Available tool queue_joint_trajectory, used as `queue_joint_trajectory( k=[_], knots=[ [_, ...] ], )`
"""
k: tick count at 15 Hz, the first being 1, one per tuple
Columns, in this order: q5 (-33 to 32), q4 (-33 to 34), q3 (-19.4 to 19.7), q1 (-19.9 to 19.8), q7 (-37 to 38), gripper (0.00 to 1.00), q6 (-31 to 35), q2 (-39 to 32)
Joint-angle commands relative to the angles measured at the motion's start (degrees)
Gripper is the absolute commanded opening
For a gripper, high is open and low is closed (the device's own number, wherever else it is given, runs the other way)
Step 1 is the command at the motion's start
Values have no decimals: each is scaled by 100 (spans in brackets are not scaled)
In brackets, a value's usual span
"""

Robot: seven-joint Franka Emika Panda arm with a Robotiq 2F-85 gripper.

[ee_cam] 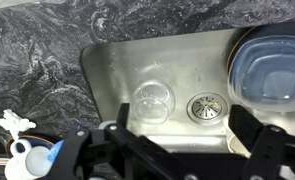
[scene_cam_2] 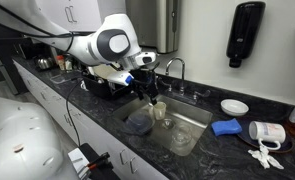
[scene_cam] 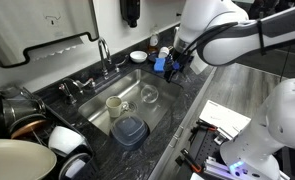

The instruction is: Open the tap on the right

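One tall chrome tap (scene_cam: 103,50) rises from the back rim of the sink (ee_cam: 137,60), its gooseneck curving out over the basin. In both exterior views it stands at the basin's long back side. We see the end effector (ee_cam: 182,142) hanging above one end of the basin, apart from the tap. The wrist view shows its fingers spread wide with nothing between them. We judge that it is held open and high so it can pass over the glass bowl (ee_cam: 152,101), the plastic container (ee_cam: 272,68) and the mug (scene_cam: 114,103) on its way to the tap's base. The handles there are too small for us to tell apart, so which one to turn is uncertain. Dark stone worktop (ee_cam: 37,60) surrounds the sink.
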State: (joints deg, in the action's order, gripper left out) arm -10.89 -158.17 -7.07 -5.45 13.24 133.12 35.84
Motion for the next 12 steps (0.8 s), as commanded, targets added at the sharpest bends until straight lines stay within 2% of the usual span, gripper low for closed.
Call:
queue_joint_trajectory(
  k=[1,7,12],
  knots=[
    [-16,7,23,25,12,100,-14,-1],
    [-16,7,23,25,12,100,-14,-1],
    [-575,141,264,-127,-666,100,373,-313]
  ],
)
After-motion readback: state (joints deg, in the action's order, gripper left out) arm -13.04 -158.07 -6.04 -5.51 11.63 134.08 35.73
